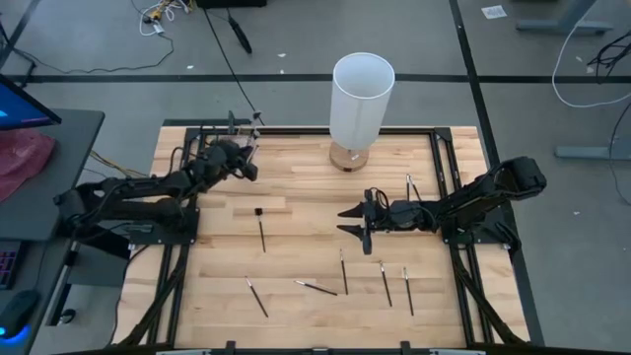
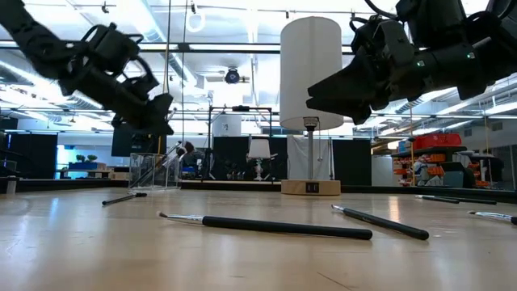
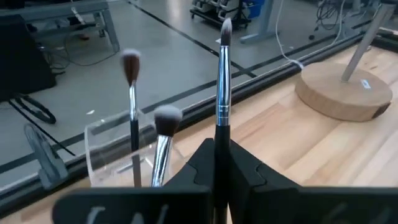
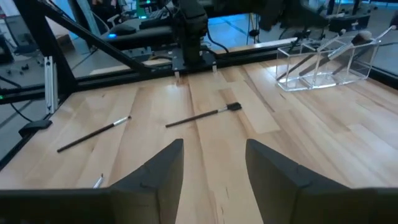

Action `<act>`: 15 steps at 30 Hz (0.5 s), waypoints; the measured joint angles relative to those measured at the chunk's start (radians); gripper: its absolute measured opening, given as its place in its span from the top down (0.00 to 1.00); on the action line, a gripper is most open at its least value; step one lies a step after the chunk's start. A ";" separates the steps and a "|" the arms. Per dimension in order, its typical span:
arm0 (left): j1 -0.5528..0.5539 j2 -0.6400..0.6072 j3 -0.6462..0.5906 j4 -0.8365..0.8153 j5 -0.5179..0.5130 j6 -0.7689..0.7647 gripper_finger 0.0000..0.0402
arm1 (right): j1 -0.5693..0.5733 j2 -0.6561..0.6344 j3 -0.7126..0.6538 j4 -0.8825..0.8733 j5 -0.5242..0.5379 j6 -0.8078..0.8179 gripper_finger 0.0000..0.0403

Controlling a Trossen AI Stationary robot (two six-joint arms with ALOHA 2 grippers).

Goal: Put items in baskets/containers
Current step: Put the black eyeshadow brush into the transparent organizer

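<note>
A clear container [image 3: 115,152] stands at the table's far left corner [image 1: 242,128] with two brushes [image 3: 132,93] upright in it, bristles up. My left gripper [image 1: 246,166] hovers just beside it, shut on a dark-handled brush [image 3: 222,74]. Several more brushes lie flat on the wood, one mid-table [image 1: 261,229] and others along the near side [image 1: 343,271]. My right gripper [image 1: 355,223] hangs open above the table's middle, nothing between its fingers [image 4: 214,168]. It points toward the left edge. My left gripper pinches the brush's dark handle [image 3: 220,140] between its two fingers. The brush sticks out past the fingertips, with its ferrule and bristle tuft [image 3: 226,28] at the far end. It is lifted clear of the table, close to the container.
A lamp with a tall white shade [image 1: 362,94] on a round wooden base [image 1: 347,156] stands at the far middle. A black frame [image 1: 454,168] runs round the tabletop. Two brushes lie near the right arm. Bare wood lies between the two grippers.
</note>
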 joint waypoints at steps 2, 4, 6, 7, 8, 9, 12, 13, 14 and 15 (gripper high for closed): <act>0.013 0.000 -0.029 0.024 0.017 0.000 0.96 | 0.000 0.000 0.000 0.007 0.000 0.000 0.56; 0.021 0.000 -0.054 0.032 0.021 -0.001 0.95 | 0.000 0.000 0.000 0.013 0.000 0.000 0.56; 0.022 0.000 -0.076 0.044 0.022 -0.001 0.94 | 0.000 0.000 0.000 0.023 0.001 0.000 0.56; 0.022 0.000 -0.086 0.052 0.022 -0.001 0.94 | 0.000 0.000 0.000 0.027 0.002 0.000 0.56; 0.022 0.000 -0.096 0.068 0.022 -0.001 0.95 | 0.000 0.000 0.000 0.034 0.002 0.000 0.56; 0.022 0.000 -0.104 0.081 0.022 -0.001 0.95 | 0.000 0.000 0.000 0.041 0.002 0.000 0.56; 0.022 0.001 -0.114 0.085 0.022 -0.001 0.95 | 0.000 0.000 0.000 0.057 0.002 0.000 0.56; 0.022 0.001 -0.114 0.083 0.022 -0.001 0.95 | 0.000 0.000 0.000 0.057 0.002 0.000 0.56; 0.022 0.001 -0.114 0.083 0.022 -0.001 0.94 | 0.000 0.000 0.000 0.057 0.002 0.000 0.56; 0.022 0.001 -0.114 0.083 0.022 -0.001 0.93 | 0.000 0.000 0.000 0.057 0.002 0.000 0.56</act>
